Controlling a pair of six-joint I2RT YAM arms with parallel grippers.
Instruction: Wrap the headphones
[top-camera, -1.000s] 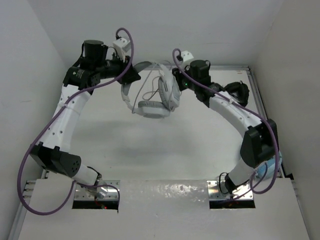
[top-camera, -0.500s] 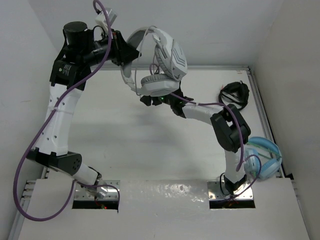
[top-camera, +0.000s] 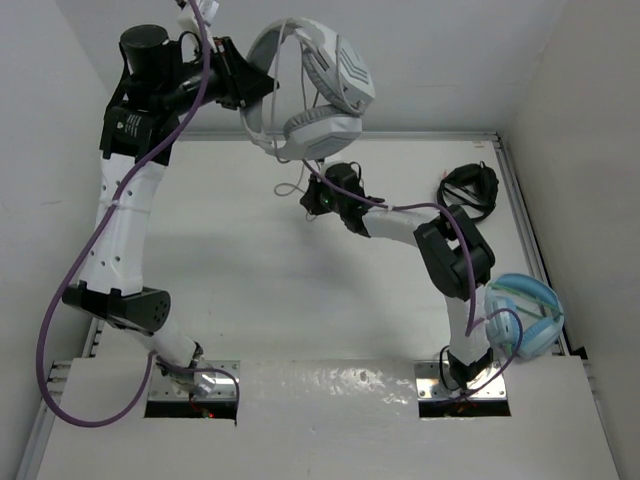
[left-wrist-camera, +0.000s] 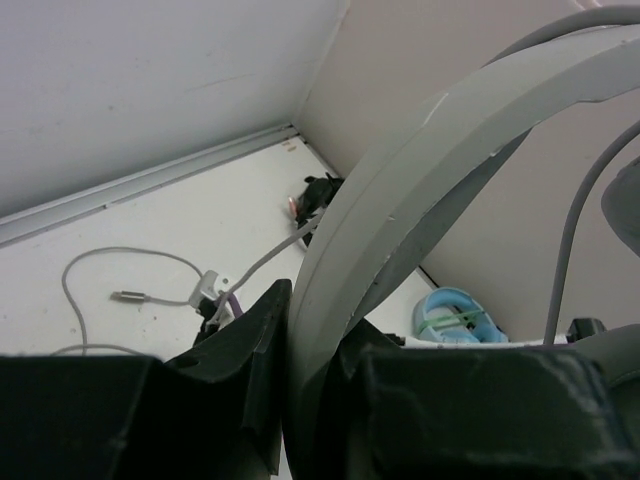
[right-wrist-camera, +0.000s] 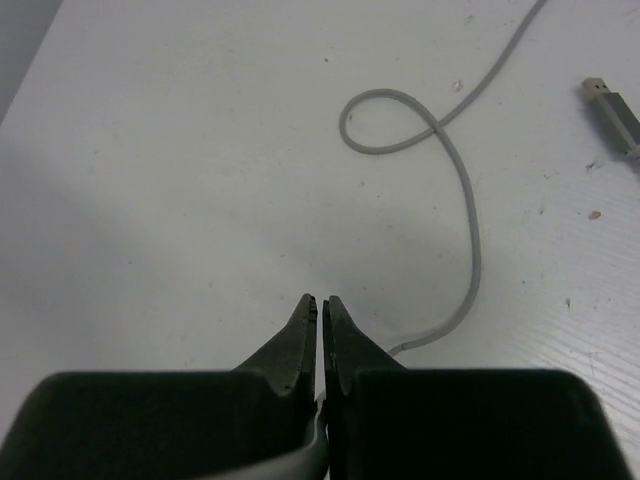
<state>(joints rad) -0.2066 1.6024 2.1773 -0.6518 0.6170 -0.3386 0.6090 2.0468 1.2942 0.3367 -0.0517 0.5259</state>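
- Two arms, bases at the near edge of the table (top-camera: 250, 270).
- Three pairs of headphones counted: one light blue, one black, one white.
- Light blue headphones (top-camera: 525, 312): near right edge of the table, beside the right arm's base, lying flat.
- Right gripper (right-wrist-camera: 320, 305): low over mid-table, fingers pressed together. One thin pale cable (right-wrist-camera: 468, 230) makes a single loop on the surface, then runs in under the fingertips; cannot tell whether it is pinched. One plug (right-wrist-camera: 612, 112) lies just beyond.
- Black headphones (top-camera: 470, 188): far right of the table, well apart from both grippers.
- Left gripper (left-wrist-camera: 315, 330): raised high at the far left, clamped on the headband (left-wrist-camera: 400, 190).
- White headphones (top-camera: 315, 90): hanging in the air off that gripper, above the far edge, both earcups clear of the table, cable trailing down.
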